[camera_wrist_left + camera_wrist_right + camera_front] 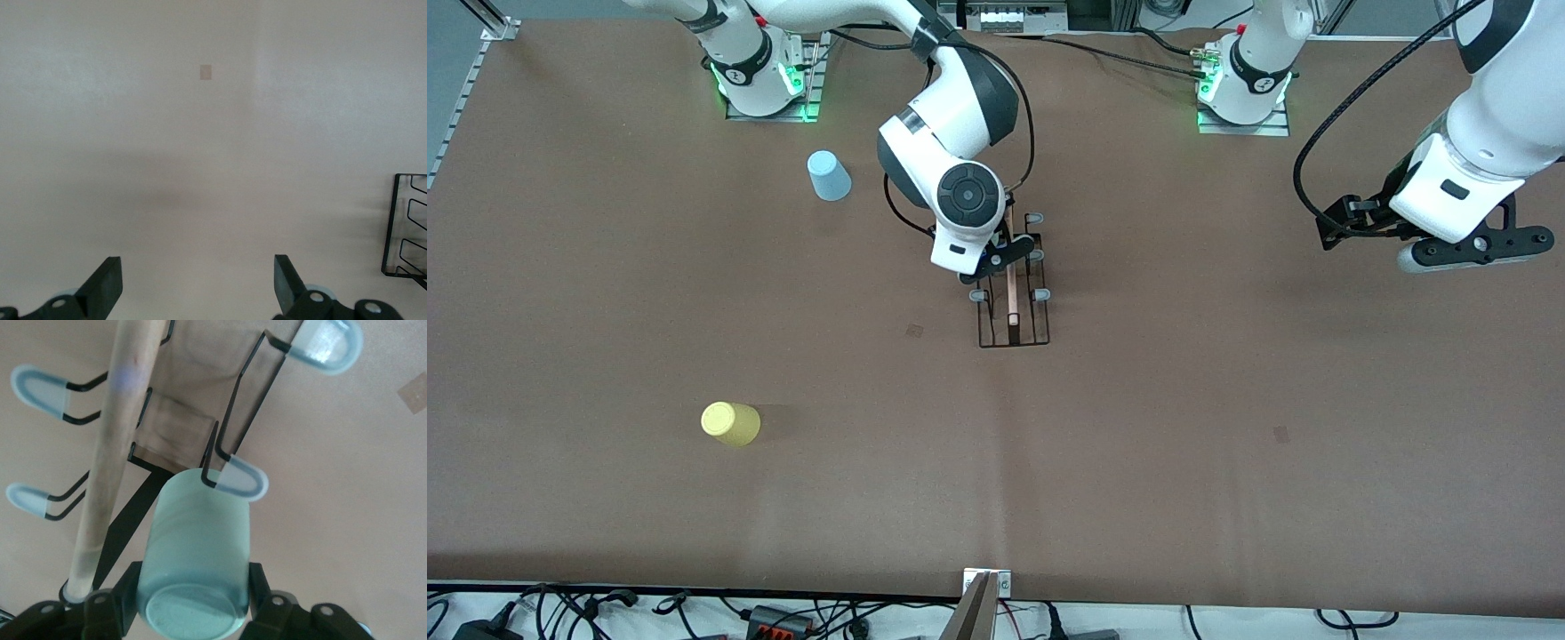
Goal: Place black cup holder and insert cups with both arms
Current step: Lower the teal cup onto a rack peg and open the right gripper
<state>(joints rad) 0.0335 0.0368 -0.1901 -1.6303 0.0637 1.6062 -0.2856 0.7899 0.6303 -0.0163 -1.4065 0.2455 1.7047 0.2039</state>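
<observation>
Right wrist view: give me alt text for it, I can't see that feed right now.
The right gripper is shut on a pale sage green plastic tumbler, its mouth at a grey-capped prong of the black wire cup holder. The holder's light wooden rod runs alongside, with three more capped prongs showing above the brown table.

Looking like a robotics lab w/ a test bench: two white arms (951,116) sitting bolted on metal base plates (765,111), green status lights glowing at the bases. Brown table covering (1138,427) spanning the bench, aluminium framing rails (463,98) running along one edge, black cables (1103,53) trailing, power bricks and plugs (774,620) lying along the front edge.
</observation>
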